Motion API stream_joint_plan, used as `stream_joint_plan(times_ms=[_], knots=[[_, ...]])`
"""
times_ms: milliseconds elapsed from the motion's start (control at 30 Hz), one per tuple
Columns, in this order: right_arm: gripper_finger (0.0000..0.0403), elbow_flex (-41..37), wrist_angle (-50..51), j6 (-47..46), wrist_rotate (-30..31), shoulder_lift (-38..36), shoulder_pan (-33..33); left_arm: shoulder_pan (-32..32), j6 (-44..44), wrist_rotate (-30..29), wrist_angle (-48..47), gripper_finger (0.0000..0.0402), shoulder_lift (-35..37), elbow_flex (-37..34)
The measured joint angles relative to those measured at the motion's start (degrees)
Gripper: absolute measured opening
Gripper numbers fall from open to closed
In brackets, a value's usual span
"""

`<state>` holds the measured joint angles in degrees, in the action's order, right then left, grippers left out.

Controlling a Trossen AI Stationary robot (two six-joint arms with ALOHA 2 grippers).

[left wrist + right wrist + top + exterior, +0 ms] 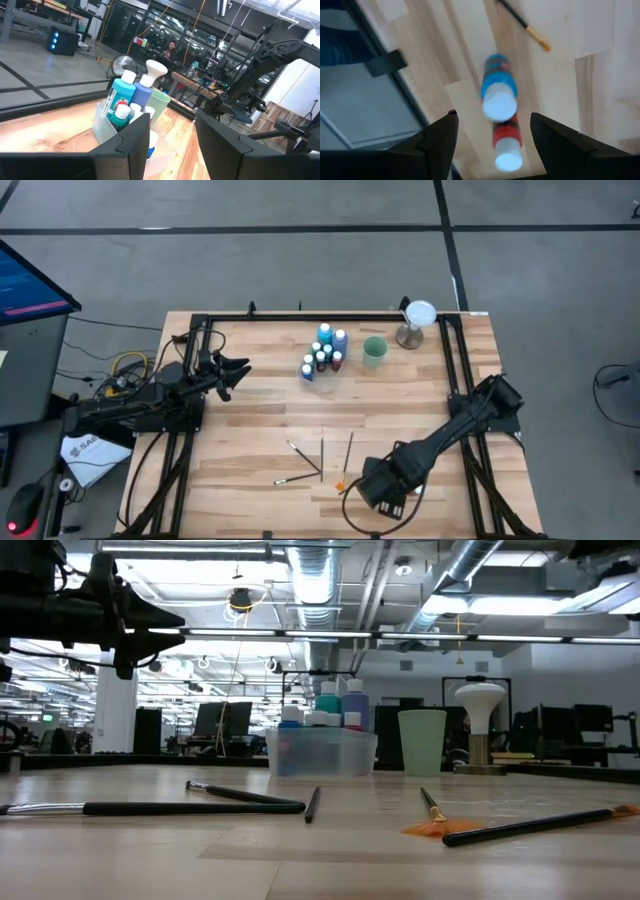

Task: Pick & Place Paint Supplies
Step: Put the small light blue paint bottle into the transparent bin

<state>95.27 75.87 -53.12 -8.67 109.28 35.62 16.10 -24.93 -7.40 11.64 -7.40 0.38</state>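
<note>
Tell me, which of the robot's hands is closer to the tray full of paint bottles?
The left hand. It hovers well to the left of the tray, pointing at it. The right hand is off at the table's near edge, past the scattered brushes.

Five paintbrushes loose near the surface's front edge. Roughly eight white-capped paint bottles inside one clear tray, exact number unclear. Two more bottles under the right arm. One pale green cup.

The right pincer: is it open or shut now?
Open. In the right wrist view the right pincer has its jaws wide apart above a blue paint bottle and a red paint bottle, gripping neither.
</note>
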Motion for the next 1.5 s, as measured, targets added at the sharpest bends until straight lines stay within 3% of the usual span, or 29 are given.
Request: stream_joint_plan(times_ms=[300,833,967,1233,1500], knots=[[0.0242,-1.04,-1.33,1.20,1.49,0.64,-0.07,-0.02,0.26,0.00,0.01,0.0154,0.00,0.00],[0.0238,-13.48,-11.93,-0.51,1.49,-2.22,0.43,-0.02,0.45,-0.02,0.00,0.0154,0.00,0.00],[0.0213,-13.99,-12.33,-0.51,2.24,-2.22,0.43,-0.02,0.46,-0.10,0.00,0.0154,0.00,0.00],[0.0109,-13.81,-11.04,-0.31,2.33,-2.46,0.23,0.00,0.46,-1.25,0.00,0.0154,0.00,0.00],[0.0108,-14.01,-6.23,4.17,2.70,-5.62,-2.87,-0.02,0.55,-1.27,-0.02,0.0154,-0.15,0.00]])
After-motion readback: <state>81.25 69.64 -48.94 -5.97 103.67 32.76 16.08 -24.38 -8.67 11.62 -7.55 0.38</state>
